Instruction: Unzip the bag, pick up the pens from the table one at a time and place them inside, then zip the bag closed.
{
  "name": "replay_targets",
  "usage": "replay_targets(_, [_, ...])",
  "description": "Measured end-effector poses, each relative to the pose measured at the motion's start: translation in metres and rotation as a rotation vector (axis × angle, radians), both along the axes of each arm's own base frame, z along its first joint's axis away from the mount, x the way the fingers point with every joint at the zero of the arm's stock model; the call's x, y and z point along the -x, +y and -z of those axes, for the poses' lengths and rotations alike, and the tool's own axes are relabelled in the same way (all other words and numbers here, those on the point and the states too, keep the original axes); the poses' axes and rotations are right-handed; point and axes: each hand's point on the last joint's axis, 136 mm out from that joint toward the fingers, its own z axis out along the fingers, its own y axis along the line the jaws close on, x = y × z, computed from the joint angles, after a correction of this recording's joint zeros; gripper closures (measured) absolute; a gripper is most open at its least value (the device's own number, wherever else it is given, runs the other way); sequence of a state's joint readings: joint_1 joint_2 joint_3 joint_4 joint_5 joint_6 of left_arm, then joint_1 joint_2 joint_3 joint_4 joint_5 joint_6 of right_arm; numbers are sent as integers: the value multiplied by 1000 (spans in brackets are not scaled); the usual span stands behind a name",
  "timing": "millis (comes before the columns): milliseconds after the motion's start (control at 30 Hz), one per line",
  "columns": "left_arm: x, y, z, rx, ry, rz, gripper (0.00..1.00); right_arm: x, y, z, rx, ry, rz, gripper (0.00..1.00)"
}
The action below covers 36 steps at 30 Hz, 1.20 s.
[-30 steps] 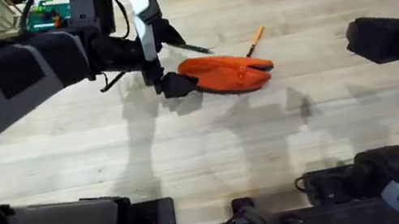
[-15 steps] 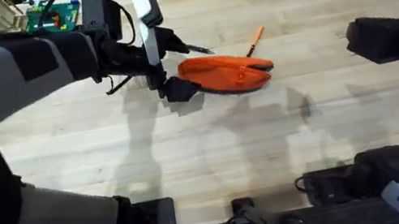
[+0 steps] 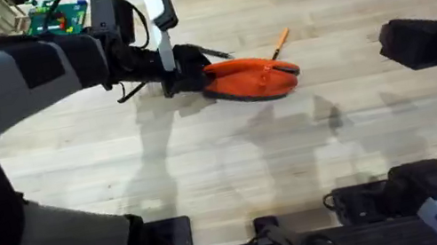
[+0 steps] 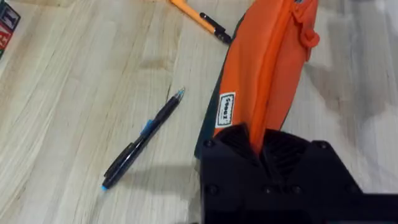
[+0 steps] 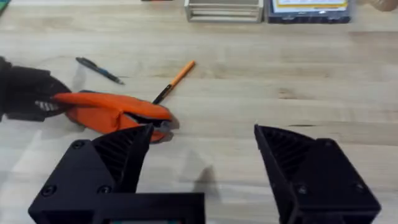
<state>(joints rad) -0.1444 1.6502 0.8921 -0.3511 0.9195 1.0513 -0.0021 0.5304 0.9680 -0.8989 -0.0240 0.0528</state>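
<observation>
while the orange bag (image 3: 248, 77) lies on the light wooden desk (image 3: 235, 165) toward its far middle, the left gripper (image 4: 261, 152) has its black fingers closed on one end of the fabric, as the left wrist view shows, pinching it at the seam beside a small white label. the dark pen (image 4: 144, 137) rests on the desk just beside the bag, and the orange pen (image 3: 278, 42) lies just past the bag's far side, touching or nearly touching it. the right gripper (image 5: 202, 146) hangs well apart, off to the right, fingers spread wide and holding nothing.

the step in hand looks like anchoring the bag for unzipping. to do it well, the left gripper should keep the pinched end steady and low, so the right one can come in, catch the zipper tab and draw it along the top without dragging the bag into the pens.

the zipper pull is hard to make out; it may be the orange tab (image 4: 306, 32) at the bag's far end. whether the zipper is open cannot be told.
</observation>
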Motion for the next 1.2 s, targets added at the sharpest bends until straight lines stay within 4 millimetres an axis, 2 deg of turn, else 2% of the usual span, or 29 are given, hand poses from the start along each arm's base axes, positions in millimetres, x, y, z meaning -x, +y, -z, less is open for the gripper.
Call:
replay_targets(133, [0,0,0,0,0,0,956,3,9,3,-32,15,-44,4])
replay_targets(167, [0,0,0,0,0,0,956,3,15,2,-52,16,-69,4])
replay_targets(200, [0,0,0,0,0,0,956,6,29,1,-105,20,-138,4])
replay_targets(267, [0,0,0,0,0,0,956,8,36,1,-137,27,-168,4])
replay_targets(567, [0,0,0,0,0,0,958,15,53,2,-323,80,-169,4])
replay_targets(1200, [0,0,0,0,0,0,958,22,58,8,-625,197,5,3])
